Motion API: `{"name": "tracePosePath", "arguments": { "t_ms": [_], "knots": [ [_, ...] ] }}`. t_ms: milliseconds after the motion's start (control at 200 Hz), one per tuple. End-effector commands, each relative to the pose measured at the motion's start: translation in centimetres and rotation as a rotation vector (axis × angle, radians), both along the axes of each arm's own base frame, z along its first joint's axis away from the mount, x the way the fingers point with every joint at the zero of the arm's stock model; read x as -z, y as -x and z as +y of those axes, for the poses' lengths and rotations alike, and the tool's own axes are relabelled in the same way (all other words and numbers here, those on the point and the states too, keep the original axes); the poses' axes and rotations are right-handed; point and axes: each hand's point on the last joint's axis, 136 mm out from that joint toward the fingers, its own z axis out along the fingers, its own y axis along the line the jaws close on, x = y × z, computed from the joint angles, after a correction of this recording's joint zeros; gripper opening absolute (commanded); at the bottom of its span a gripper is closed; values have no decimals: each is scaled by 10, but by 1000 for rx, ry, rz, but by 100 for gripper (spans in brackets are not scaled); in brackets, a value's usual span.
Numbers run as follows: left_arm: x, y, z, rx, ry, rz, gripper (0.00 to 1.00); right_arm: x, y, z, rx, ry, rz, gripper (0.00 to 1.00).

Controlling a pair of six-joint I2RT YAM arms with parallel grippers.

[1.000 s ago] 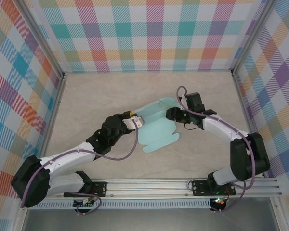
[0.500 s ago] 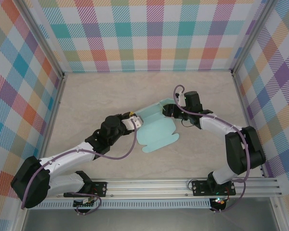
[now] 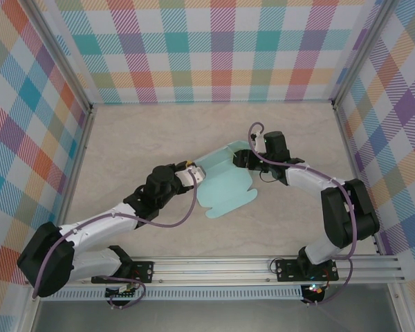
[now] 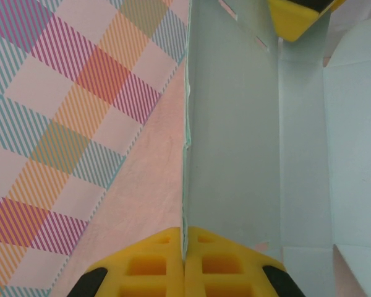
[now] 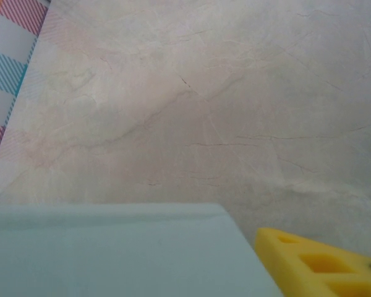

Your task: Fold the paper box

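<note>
The pale teal paper box (image 3: 225, 188) lies partly unfolded mid-table, its left panel and back flap raised. My left gripper (image 3: 196, 173) is shut on the left panel's edge; in the left wrist view the yellow fingers (image 4: 185, 244) pinch the thin edge and the panel (image 4: 235, 136) stands upright ahead. My right gripper (image 3: 241, 159) is at the back right flap, jaws apart. Its yellow fingertip (image 4: 294, 15) shows beyond the panel. In the right wrist view the flap (image 5: 111, 253) covers one side and one finger (image 5: 315, 263) shows to the right of it.
Plaid walls (image 3: 221, 48) close the table on the left, back and right. Bare marble tabletop (image 3: 145, 138) lies behind and to the left of the box. An aluminium rail (image 3: 263, 266) runs along the near edge by the arm bases.
The right gripper has moved slightly left, staying at the box's back right flap. The left gripper has kept its hold and place.
</note>
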Motion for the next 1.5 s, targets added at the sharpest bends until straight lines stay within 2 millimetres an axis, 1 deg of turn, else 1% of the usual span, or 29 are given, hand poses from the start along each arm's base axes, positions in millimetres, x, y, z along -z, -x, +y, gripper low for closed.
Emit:
{"name": "tracePosePath", "arguments": {
  "t_ms": [0,85,250,370,455,550,720,845,970,1045,1130,1185,1380,1495],
  "knots": [
    [-8,-11,1,-37,15,-1,0,-16,4,8,-25,-71,-27,48],
    [-6,-13,0,-42,14,4,0,-16,6,9,-24,-92,-18,43],
    [-3,-20,-2,-57,-4,16,0,-21,10,13,-22,-142,-19,43],
    [2,-22,-5,-58,-17,28,0,-23,10,19,-15,-180,-19,48],
    [4,-24,-8,-61,-25,32,0,-23,9,22,-2,-212,-15,54],
    [7,-25,-8,-72,-40,36,0,-21,6,26,13,-247,2,55],
    [9,-26,-11,-74,-55,38,0,-10,3,34,30,-306,47,55],
    [11,-26,-16,-63,-59,40,0,5,-1,40,45,-321,95,51],
    [16,-24,-17,-50,-99,34,0,19,-2,43,52,-330,144,52],
    [23,-22,-15,-44,-155,21,0,26,0,38,75,-297,167,53],
    [32,-21,-11,-46,-240,-4,0,31,2,26,108,-232,178,55],
    [36,-22,-8,-53,-292,-17,0,33,4,18,125,-195,187,58],
    [49,-24,-6,-69,-456,-68,0,23,16,0,129,-144,189,66],
    [59,-24,-9,-68,-551,-87,0,14,22,-17,154,-119,178,68]
  ]
}}
